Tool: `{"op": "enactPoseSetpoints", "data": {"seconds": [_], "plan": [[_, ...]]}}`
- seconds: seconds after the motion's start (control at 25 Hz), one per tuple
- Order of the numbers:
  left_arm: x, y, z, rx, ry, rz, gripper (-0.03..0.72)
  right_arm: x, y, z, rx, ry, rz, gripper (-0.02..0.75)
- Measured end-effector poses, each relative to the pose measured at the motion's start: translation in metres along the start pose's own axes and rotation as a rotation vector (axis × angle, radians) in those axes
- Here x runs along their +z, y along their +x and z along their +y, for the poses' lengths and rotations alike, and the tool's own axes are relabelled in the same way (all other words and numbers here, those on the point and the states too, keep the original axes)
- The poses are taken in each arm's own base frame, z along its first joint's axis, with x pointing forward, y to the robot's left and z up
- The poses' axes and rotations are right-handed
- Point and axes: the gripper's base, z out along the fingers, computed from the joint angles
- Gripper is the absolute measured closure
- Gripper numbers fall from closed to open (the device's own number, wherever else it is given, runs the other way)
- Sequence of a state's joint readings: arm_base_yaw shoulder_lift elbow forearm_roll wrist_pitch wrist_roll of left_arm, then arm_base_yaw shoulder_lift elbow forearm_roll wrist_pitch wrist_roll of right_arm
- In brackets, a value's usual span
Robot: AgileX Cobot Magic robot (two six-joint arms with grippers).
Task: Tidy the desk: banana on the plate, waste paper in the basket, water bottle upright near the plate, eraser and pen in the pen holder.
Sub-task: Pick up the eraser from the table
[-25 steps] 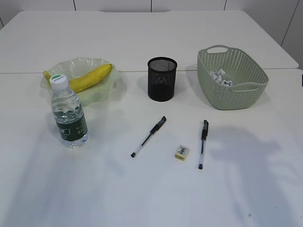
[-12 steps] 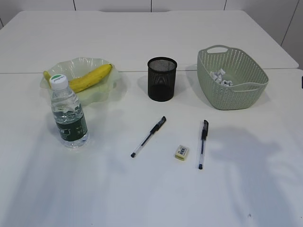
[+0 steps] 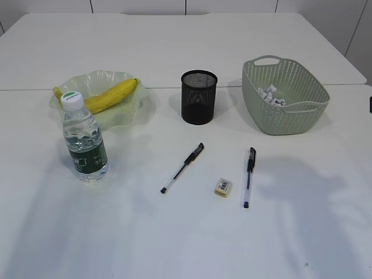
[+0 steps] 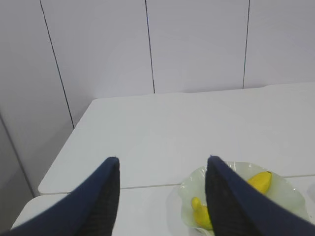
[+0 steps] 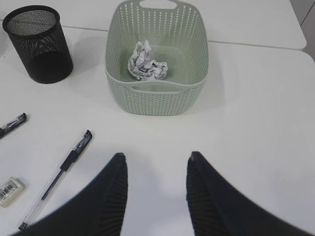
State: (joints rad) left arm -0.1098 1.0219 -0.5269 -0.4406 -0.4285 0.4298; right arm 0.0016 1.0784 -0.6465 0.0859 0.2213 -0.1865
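The banana point(image 3: 110, 95) lies in the pale green plate point(image 3: 131, 111) at the back left, and the water bottle point(image 3: 85, 140) stands upright just in front of it. Crumpled waste paper point(image 3: 271, 95) sits inside the green basket point(image 3: 285, 119). Two pens point(image 3: 182, 167) point(image 3: 248, 176) and the eraser point(image 3: 223, 187) lie on the table in front of the black mesh pen holder point(image 3: 199, 97). Only a small sliver of my right arm shows at the right edge of the exterior view. My left gripper point(image 4: 162, 160) points level, part open and empty, short of the plate point(image 4: 189, 189) and to its left. My right gripper point(image 5: 156, 156) is open and empty over bare table in front of the basket point(image 5: 156, 101).
A seam between two white tables point(image 3: 35, 89) runs across behind the plate and basket. Wall panels stand beyond the far table edge in the left wrist view.
Nothing on the table has moved. Only the shadow on the table at the right has shifted slightly.
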Motion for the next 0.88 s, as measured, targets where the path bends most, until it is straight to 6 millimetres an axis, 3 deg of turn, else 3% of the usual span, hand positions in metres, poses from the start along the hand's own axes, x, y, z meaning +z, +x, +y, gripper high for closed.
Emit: {"op": "enactPoseSetpoints", "data": {"seconds": [0.32, 0.56, 0.88], "plan": [[0.0011, -0.0011, 0.0009, 0.000, -0.012, -0.020, 0.286, 0.0000, 0.0002, 0.0002, 0.009, -0.002, 0.002, 0.436], [0.0039, 0.0022, 0.0008, -0.008, -0.017, -0.006, 0.145, 0.0000, 0.0002, 0.0002, 0.009, -0.002, 0.002, 0.436], [0.0056, -0.0007, 0.0028, -0.009, -0.044, -0.052, 0.132, 0.0000, 0.0017, 0.0006, 0.016, -0.007, 0.019, 0.436]]}}
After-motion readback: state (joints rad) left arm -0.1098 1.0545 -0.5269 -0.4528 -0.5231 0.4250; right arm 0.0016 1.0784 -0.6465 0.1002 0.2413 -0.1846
